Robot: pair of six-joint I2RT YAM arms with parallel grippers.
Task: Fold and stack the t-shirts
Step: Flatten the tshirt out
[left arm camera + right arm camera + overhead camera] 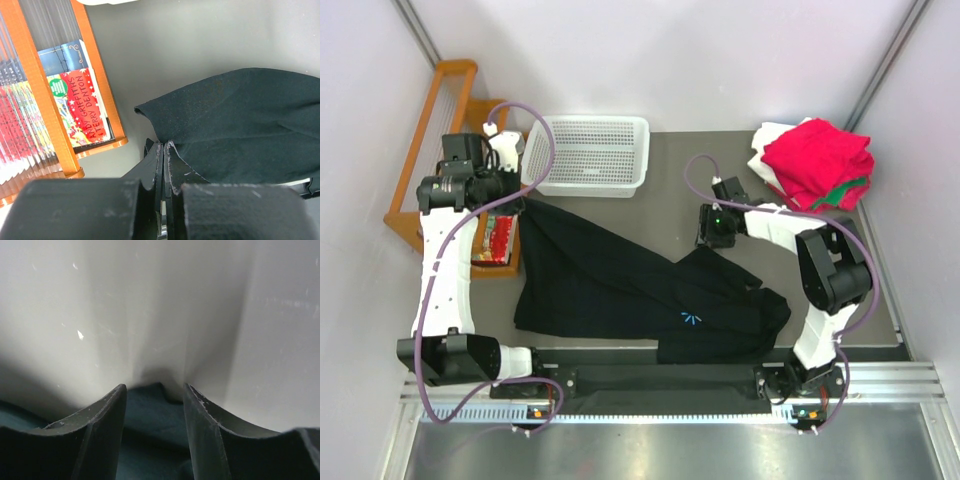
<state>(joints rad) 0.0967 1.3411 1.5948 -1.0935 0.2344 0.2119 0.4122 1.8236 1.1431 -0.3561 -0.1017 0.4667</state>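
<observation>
The large black t-shirt (620, 285) with a light-blue starburst mark (691, 318) lies spread and rumpled across the table. My left gripper (520, 200) is shut on its far-left corner, and in the left wrist view the pressed fingers (164, 150) pinch the black cloth (240, 125). My right gripper (716, 238) is open, low over the shirt's far-right edge; black cloth (152, 410) lies between its fingers (107, 410). Folded red (818, 160), green (840, 192) and white (770, 150) shirts are stacked at the back right.
A white perforated basket (588, 153) stands at the back, left of centre. An orange wooden rack (430, 140) with books (80, 110) stands on the table's left side. The grey table (680, 200) shows between basket and shirt stack.
</observation>
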